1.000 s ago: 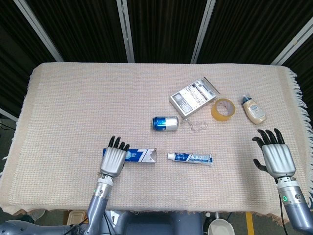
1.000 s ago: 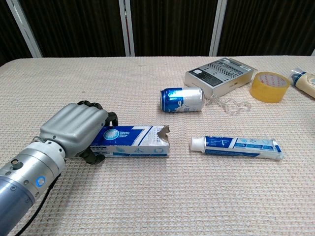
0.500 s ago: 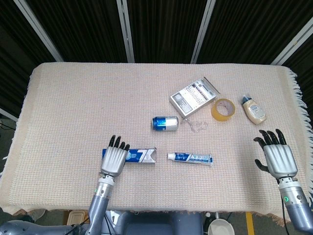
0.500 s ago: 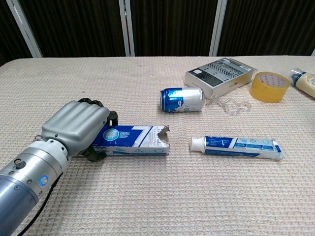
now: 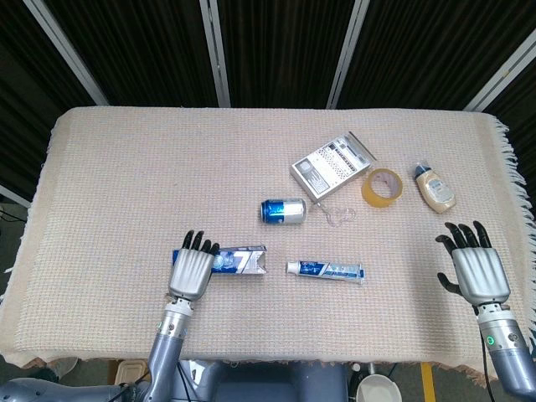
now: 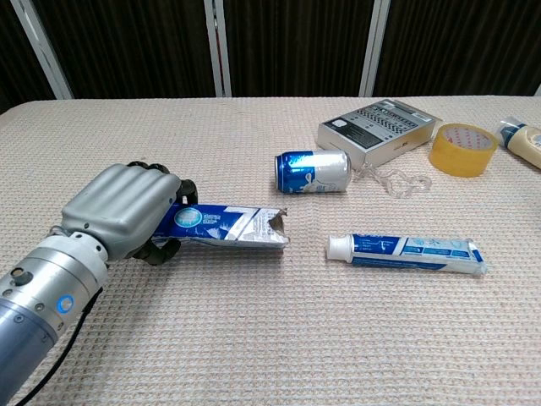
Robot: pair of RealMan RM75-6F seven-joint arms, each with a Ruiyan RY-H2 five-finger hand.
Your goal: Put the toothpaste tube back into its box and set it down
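Box left of tube

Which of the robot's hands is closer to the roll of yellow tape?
The right hand. It sits below and to the right of the tape roll, while the left hand grips the toothpaste box far across the table.

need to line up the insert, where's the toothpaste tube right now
The toothpaste tube lies flat on the cloth near the front centre, cap toward the torn open end of the box held by the left hand.

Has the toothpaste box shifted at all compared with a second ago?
Yes. The toothpaste box, gripped by the left hand, has tilted up and edged left, away from the still toothpaste tube.
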